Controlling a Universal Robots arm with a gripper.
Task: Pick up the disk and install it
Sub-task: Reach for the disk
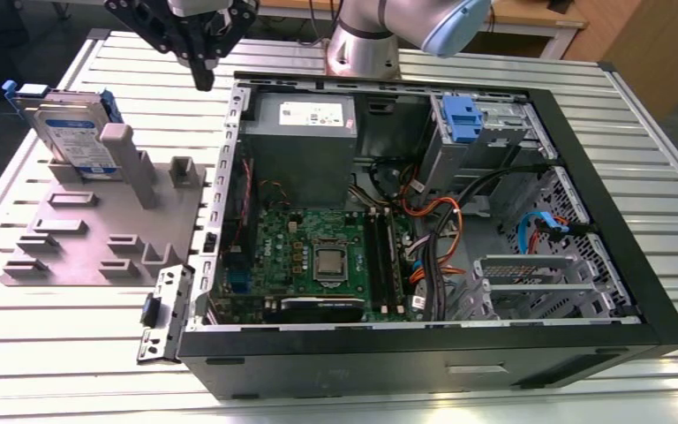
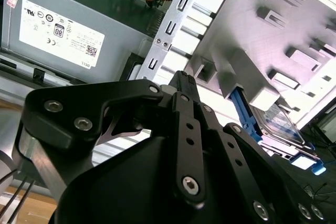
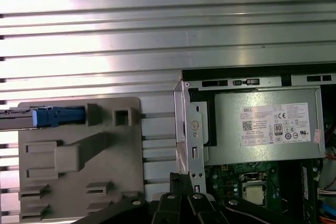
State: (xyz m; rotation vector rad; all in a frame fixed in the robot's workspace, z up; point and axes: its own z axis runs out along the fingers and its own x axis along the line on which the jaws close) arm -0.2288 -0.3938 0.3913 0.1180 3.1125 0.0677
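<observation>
Disk (image 1: 71, 132), upright in grey fixture (image 1: 92, 231), base hidden behind posts, at ten o'clock from case (image 1: 433, 355) in exterior view. Tool (image 1: 204, 81) closed, empty, top cut off.

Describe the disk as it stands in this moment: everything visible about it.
The disk is a flat silver metal drive with a white-and-blue label, edged by a blue plastic frame. It stands on edge, slightly tilted, slotted into the grey fixture at the exterior view's left, outside the case. Only the fixture touches it. The gripper hangs apart from it, near the case's rim.
</observation>
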